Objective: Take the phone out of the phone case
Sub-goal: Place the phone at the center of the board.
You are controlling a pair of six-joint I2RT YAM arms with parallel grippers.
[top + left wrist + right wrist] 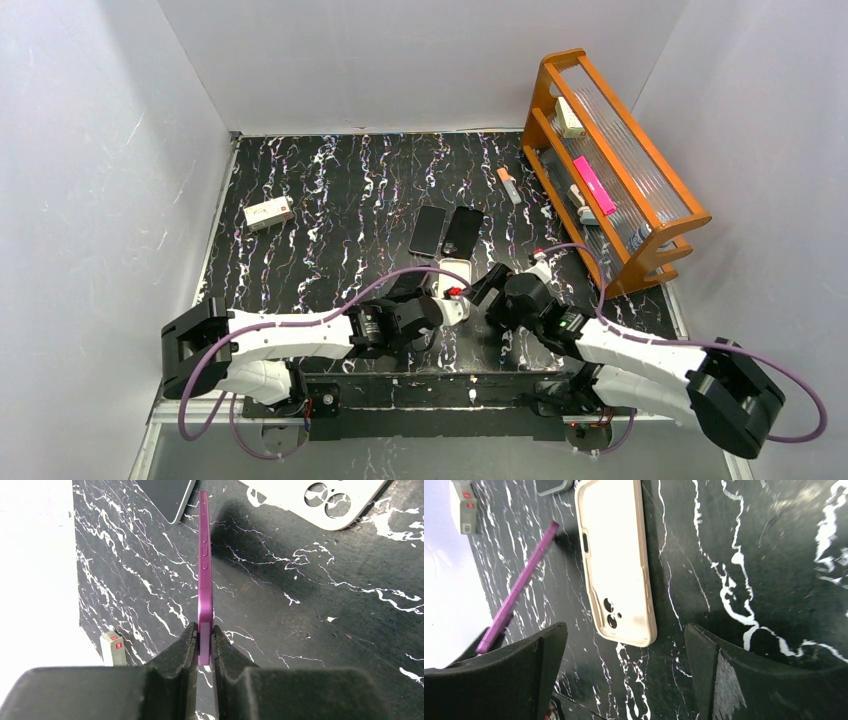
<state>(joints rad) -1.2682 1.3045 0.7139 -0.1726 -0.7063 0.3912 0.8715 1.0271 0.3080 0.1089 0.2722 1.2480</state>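
Left gripper (205, 642): jaws closed on the near end of the purple phone (205, 555), pinching it across its thin faces. The phone stood on edge, side buttons up, the rest of its length reaching forward unsupported. Whether the far end touched the table (330, 200) could not be told.

Right gripper (624, 645): jaws spread wide, holding nothing, hovering over the camera-cutout end of the phone case (616, 555).

Case: cream, lying flat on the table with its inside up and hollow. It was just beside the phone and apart from it. Judged: extraction done, set-down remaining.

Risks, judged:
- The grip was short and at one end only. The long overhang gave leverage, so a quick wrist turn or a bump could make the phone pivot or slide out of the pads and fall on its edge.
- The arms were close together. If the right one swung left it could strike the held phone.
- The open right jaws were low over the case and could drag or flip it.
- Two dark phones (428, 230) (462, 230) lay just beyond the case, so a forward set-down could land on them or on the case.

Further off, the small box (268, 212) and the wooden rack (610, 150) were well apart and no concern.
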